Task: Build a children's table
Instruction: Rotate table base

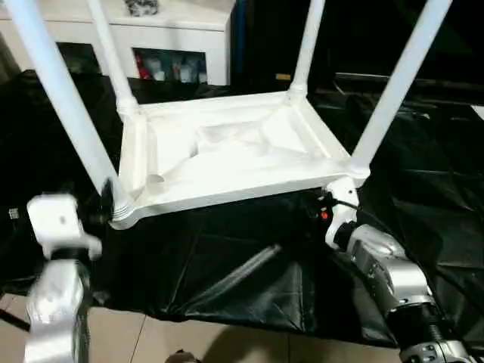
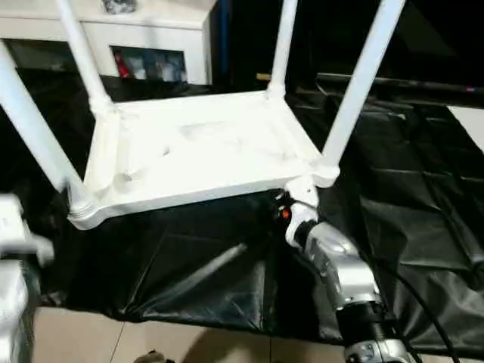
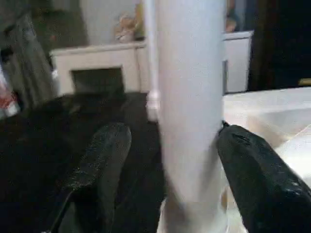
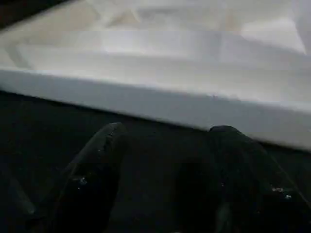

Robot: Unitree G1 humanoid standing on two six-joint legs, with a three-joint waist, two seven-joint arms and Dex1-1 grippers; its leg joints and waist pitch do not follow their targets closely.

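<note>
Left tool (image 3: 170,165): fingers spread wide either side of the near-left leg (image 1: 64,106), one finger touching it, no grip
Right tool (image 4: 165,165): open, empty, low before the top's near edge
Table top (image 1: 227,151): upside down on the black-sheeted floor (image 1: 227,272), four legs upright in corner sockets
Key relation: leg's long axis vertical between the left fingers; left arm nearer

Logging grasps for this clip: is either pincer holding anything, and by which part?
Nothing is held. The left pincer stands open around the near-left leg, one side clear. The right pincer is open before the tabletop edge.
</note>
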